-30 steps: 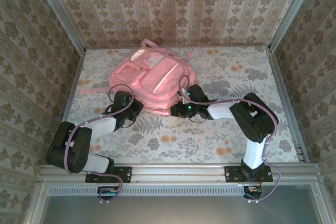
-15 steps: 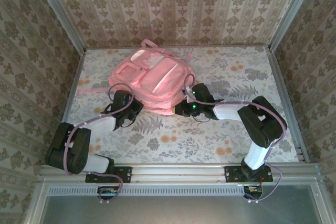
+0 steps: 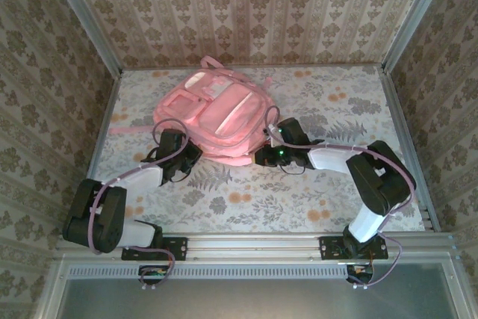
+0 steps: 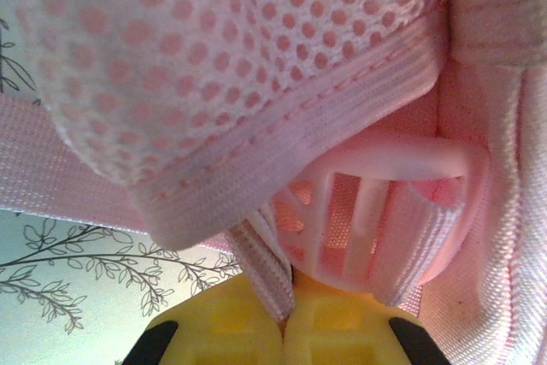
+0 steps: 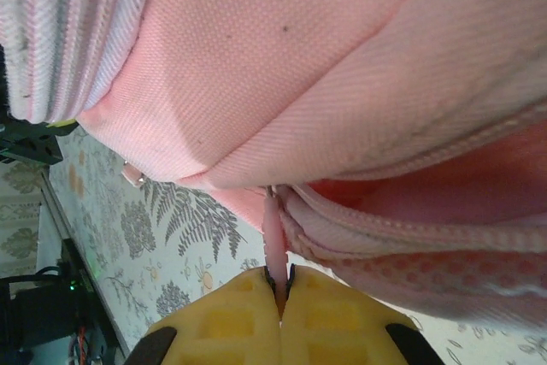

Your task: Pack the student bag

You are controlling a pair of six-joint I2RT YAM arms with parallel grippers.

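Observation:
The student bag (image 3: 216, 110), a big pink backpack, lies flat at the back left of the table. At its near left edge my left gripper (image 3: 196, 150) is shut on a pink webbing strap (image 4: 267, 273) of the bag, just below a pink plastic buckle (image 4: 376, 211) and the dotted mesh padding (image 4: 214, 66). My right gripper (image 3: 259, 157) is at the bag's near right edge. Its yellow fingers (image 5: 342, 322) are shut on the pink zipper pull (image 5: 273, 241). To the right of the pull the zipper (image 5: 410, 211) gapes a little.
The floral tablecloth (image 3: 299, 192) covers the table, with patterned walls on three sides. A loose pink strap (image 3: 127, 129) trails left from the bag. A metal rail (image 3: 254, 244) runs along the near edge by the arm bases.
My right arm has swung its elbow to the right, and its gripper has slid slightly right along the bag's near edge with the zipper pull. The left arm has barely moved.

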